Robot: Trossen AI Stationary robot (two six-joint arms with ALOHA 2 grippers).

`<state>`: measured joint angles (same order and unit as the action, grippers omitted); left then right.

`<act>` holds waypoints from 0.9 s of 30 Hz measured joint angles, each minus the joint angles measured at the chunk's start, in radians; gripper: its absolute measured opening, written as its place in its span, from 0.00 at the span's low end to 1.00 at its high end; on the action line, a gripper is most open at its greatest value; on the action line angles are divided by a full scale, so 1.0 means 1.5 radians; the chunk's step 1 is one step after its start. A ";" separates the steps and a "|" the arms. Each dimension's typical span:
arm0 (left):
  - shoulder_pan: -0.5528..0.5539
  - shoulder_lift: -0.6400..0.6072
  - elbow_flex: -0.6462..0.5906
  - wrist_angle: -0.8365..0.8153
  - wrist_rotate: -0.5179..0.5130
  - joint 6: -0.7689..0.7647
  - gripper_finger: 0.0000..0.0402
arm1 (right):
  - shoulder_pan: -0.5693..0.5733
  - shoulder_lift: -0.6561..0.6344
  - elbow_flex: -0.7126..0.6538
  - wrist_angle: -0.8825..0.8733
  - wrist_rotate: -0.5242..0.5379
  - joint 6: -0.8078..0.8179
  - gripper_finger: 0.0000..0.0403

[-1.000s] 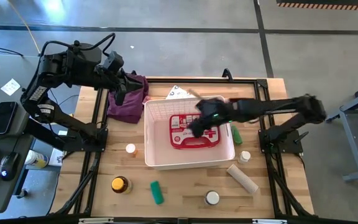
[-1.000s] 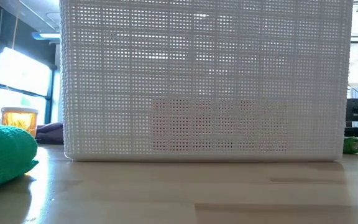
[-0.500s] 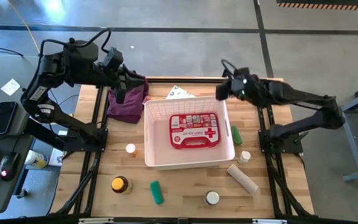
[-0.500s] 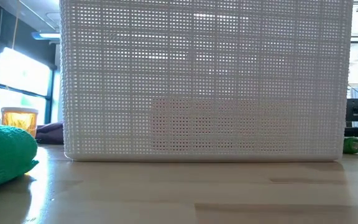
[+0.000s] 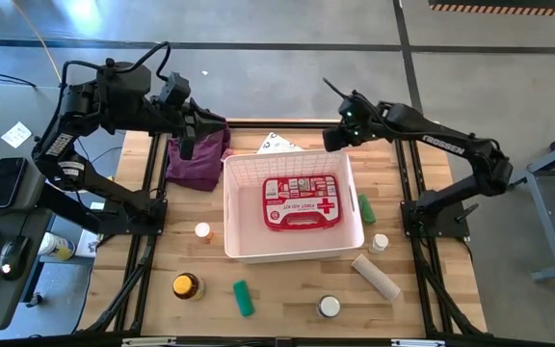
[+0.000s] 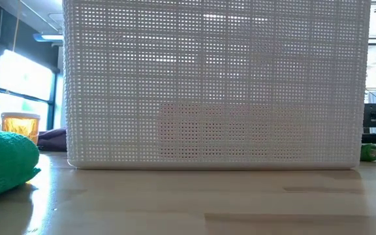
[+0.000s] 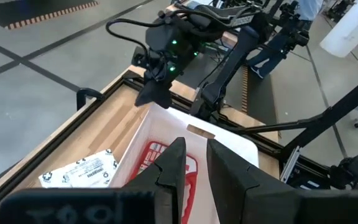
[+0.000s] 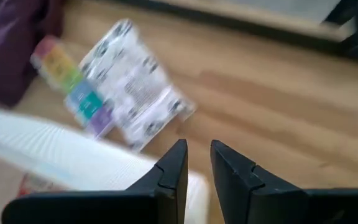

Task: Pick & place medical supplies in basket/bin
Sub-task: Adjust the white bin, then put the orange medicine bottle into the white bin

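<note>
I see the green tube (image 5: 244, 298) nearest on the bench (image 5: 287, 289), the red first-aid pouch (image 5: 302, 202) inside the basket (image 5: 292, 253). Beyond, the right end effector (image 5: 332, 141) hovers narrow, empty; the left end effector (image 5: 187, 149) narrow over the purple cloth (image 5: 198, 164).

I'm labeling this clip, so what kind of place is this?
Probably a robotics lab or workshop: a wooden table with two robot arms mounted on it stands on a bare concrete floor, and a desk holding a phone and mouse sits beside it.
</note>
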<state>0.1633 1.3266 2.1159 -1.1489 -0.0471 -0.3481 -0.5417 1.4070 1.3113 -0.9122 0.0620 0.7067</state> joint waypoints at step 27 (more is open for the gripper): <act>0.000 -0.001 0.000 -0.184 -0.066 -0.010 0.25 | -0.013 -0.068 0.000 -0.075 0.006 0.025 0.15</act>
<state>0.1631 1.3250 2.1155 -1.4256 -0.1469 -0.3634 -0.5611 1.3053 1.3113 -1.0244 0.0709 0.7439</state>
